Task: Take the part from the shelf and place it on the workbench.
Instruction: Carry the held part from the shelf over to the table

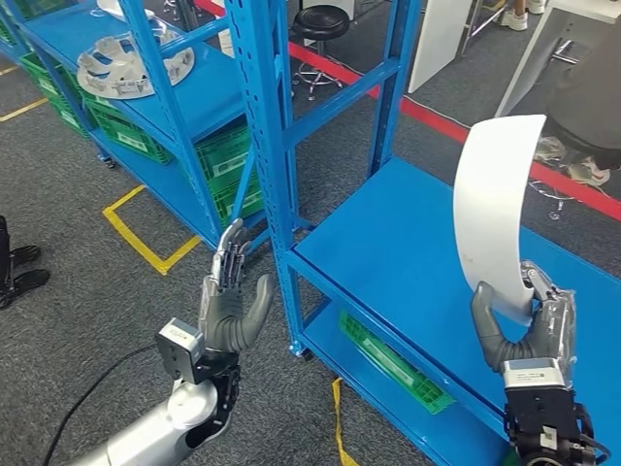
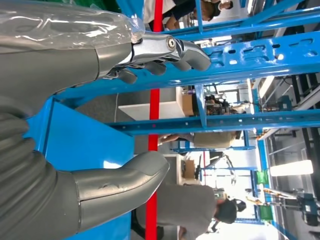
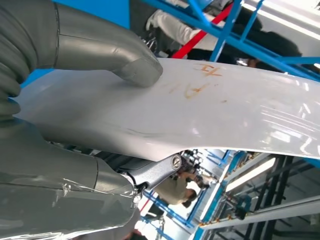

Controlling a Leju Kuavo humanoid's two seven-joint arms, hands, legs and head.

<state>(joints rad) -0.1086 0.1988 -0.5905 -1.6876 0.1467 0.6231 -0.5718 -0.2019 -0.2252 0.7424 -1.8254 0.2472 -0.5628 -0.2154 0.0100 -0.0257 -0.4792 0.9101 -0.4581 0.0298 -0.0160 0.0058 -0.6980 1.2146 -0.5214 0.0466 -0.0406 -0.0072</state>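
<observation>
Grey carpet floor (image 1: 87,291) w/ yellow tape (image 1: 143,243), red stripe (image 1: 440,121), black stool (image 1: 320,24).

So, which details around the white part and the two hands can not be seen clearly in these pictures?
- White curved part: its lower end is covered by the right hand in the head view.
- Orange marks on the part: too faint to read in the right wrist view.
- Right hand's fingers: mostly hidden under the part in the right wrist view.
- Left hand, empty: nothing hidden, but the arm is cut off by the bottom edge.
</observation>
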